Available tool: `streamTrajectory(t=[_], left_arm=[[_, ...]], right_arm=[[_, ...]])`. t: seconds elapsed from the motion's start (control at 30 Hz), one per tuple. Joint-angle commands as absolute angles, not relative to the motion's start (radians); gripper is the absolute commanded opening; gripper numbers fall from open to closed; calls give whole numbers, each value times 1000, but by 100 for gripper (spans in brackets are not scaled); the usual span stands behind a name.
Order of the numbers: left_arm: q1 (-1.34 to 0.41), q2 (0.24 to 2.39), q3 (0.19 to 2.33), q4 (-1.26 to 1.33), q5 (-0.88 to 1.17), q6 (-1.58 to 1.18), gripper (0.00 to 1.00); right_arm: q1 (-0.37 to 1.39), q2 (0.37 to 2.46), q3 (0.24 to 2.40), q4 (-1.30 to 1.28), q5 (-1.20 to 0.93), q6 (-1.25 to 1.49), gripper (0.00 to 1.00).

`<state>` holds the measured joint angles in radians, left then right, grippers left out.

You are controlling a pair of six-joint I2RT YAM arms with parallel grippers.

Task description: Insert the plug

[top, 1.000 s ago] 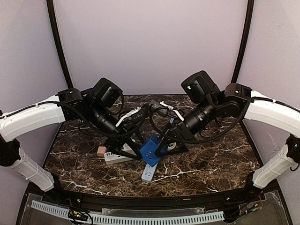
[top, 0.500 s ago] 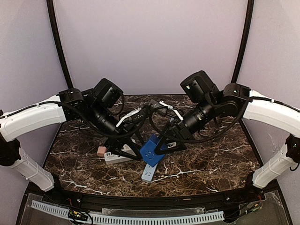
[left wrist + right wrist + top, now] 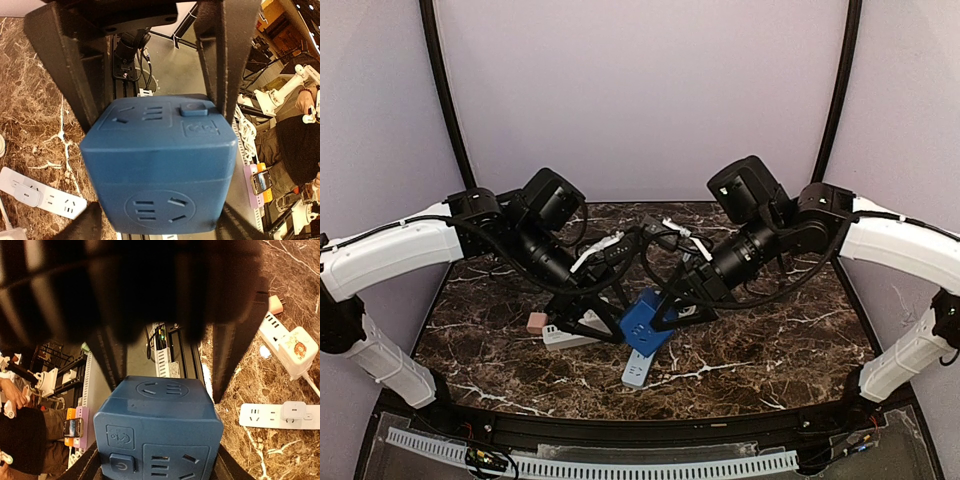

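Note:
A blue cube socket (image 3: 642, 322) is held well above the marble table (image 3: 770, 340), at its middle. My left gripper (image 3: 612, 322) opens around it from the left and my right gripper (image 3: 666, 314) closes on it from the right. In the left wrist view the cube (image 3: 160, 165) fills the gap between both fingers (image 3: 222, 60). In the right wrist view the cube (image 3: 157, 425) sits between the fingers (image 3: 225, 360), with its power button at the lower left. A pink plug (image 3: 534, 322) lies on the table to the left.
A white power strip (image 3: 568, 336) lies under the left gripper. A blue-grey strip (image 3: 636, 370) lies in front of the cube. The right wrist view shows a white strip with an adapter (image 3: 280, 416), a white block with an orange logo (image 3: 297, 349) and the pink plug (image 3: 275, 304).
The right gripper has closed on the blue cube and the left gripper has opened slightly. The right arm has shifted a little to the right and down. The cube has barely moved.

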<state>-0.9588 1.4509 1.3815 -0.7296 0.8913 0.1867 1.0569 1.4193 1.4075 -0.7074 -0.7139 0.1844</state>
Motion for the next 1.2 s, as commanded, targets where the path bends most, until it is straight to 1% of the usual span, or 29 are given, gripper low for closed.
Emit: streamTrajectory(t=[0.0, 0.03, 0.07, 0.2, 0.37, 0.67, 0.73, 0.87, 0.97, 1.17], left_arm=[[-965, 1411, 1389, -690, 823, 193, 90], [-966, 1402, 1383, -685, 805, 194, 97], [-964, 1384, 1371, -679, 795, 194, 98], [-964, 1323, 1322, -647, 734, 179, 99], [-963, 1220, 1220, -572, 630, 122, 99], [-964, 1058, 1078, -493, 331, 26, 99], [-964, 1028, 1050, -492, 290, 13, 96], [-964, 946, 954, -465, 277, -34, 91], [-965, 905, 902, -457, 284, -60, 87], [-964, 845, 801, -464, 231, -119, 86]], right_arm=[[1060, 1388, 1375, -711, -681, 223, 13], [1059, 1380, 1370, -712, -673, 227, 9], [1059, 1371, 1363, -712, -663, 232, 5], [1059, 1337, 1333, -711, -627, 259, 0], [1060, 1279, 1288, -697, -554, 324, 0], [1061, 1205, 1263, -713, -298, 575, 0], [1062, 1200, 1267, -722, -241, 638, 0], [1086, 1193, 1266, -721, -137, 788, 0], [1124, 1205, 1291, -766, -34, 930, 0], [1216, 1289, 1378, -974, 136, 1209, 0]])
